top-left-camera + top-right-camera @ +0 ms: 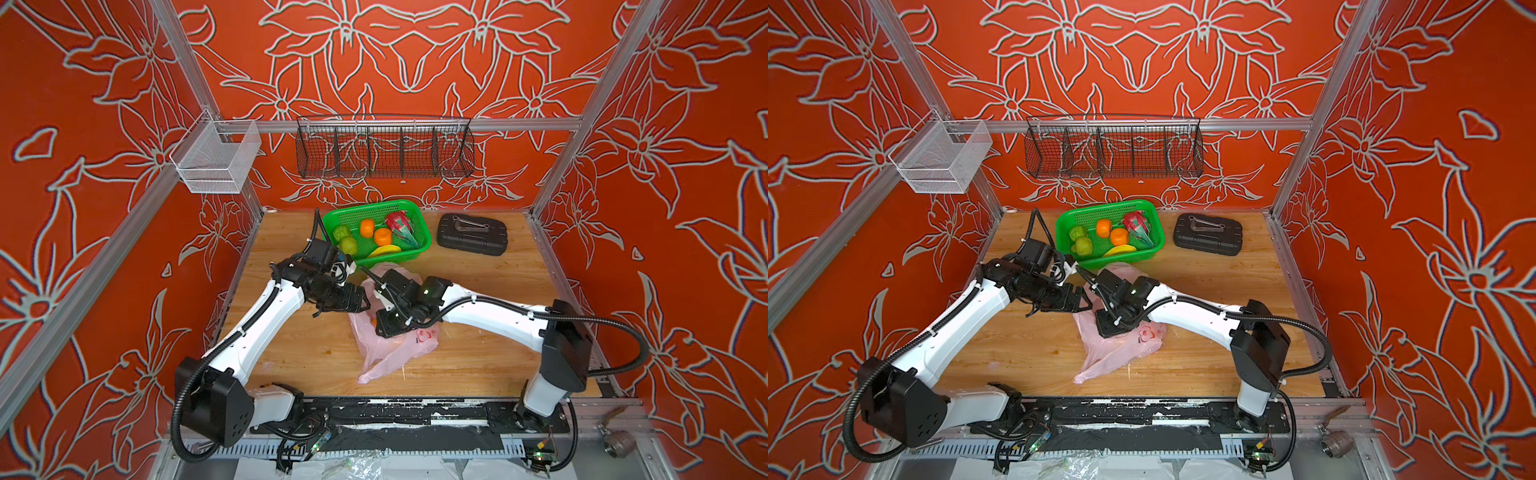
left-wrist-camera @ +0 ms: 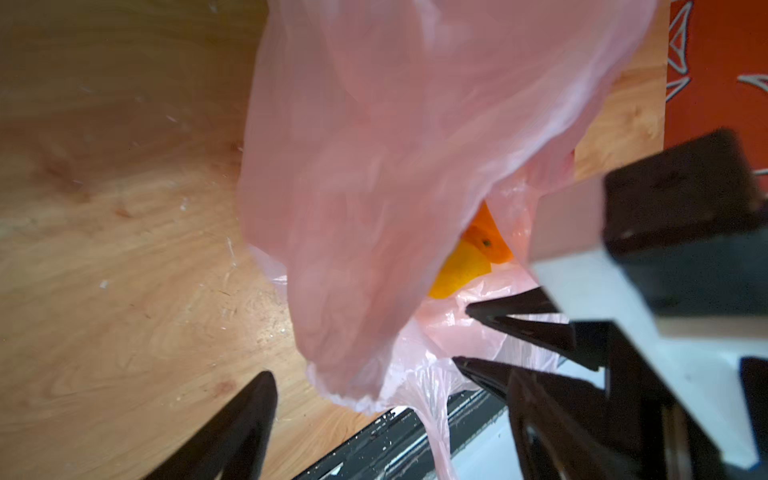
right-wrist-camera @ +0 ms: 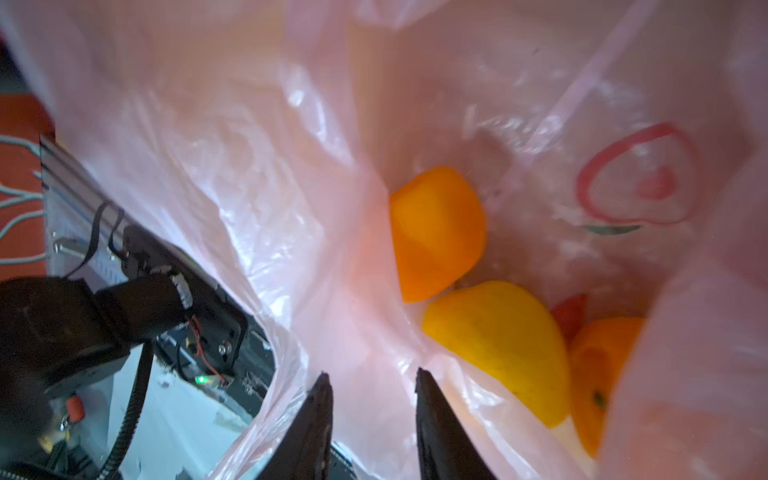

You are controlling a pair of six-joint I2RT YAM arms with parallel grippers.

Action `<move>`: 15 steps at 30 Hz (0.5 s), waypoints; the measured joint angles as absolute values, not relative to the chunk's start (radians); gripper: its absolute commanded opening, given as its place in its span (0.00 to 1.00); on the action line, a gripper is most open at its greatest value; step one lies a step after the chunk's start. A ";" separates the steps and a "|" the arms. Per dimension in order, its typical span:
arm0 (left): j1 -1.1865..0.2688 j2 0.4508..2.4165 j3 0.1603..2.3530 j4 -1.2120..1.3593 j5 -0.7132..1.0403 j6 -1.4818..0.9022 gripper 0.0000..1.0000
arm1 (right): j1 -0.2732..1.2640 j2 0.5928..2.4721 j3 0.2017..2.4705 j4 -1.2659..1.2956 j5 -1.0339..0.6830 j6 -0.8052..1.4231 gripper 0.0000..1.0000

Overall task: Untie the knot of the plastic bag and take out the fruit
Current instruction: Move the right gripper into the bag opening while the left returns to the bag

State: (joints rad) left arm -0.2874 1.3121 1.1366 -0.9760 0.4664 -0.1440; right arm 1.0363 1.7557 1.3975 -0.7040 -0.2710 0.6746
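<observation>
We see left pincer (image 1: pixel 366 297) spread beside plastic bag (image 1: pixel 395 353); right pincer (image 3: pixel 372 399) half-narrowed astride its rim, grip we cannot tell; fruit (image 3: pixel 436 232) inside.

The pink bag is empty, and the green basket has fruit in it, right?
No, the pink bag is not empty: the right wrist view shows an orange fruit and a yellow fruit inside it. The green basket does have fruit in it.
</observation>
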 measured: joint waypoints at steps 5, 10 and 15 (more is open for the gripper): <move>-0.287 1.410 1.129 -1.009 0.491 -0.117 0.68 | 1.061 1.849 1.398 -0.705 -0.319 0.659 0.34; -0.288 1.536 1.143 -1.028 0.502 -0.106 0.50 | 1.060 1.865 1.398 -0.698 -0.309 0.656 0.40; -0.287 1.633 1.159 -1.039 0.490 -0.106 0.40 | 1.061 1.842 1.407 -0.695 -0.236 0.662 0.42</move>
State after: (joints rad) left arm -0.2874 1.6329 1.1587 -1.0386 0.4900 -0.1059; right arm 1.0607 1.8423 1.4075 -0.6952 -0.2356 0.6617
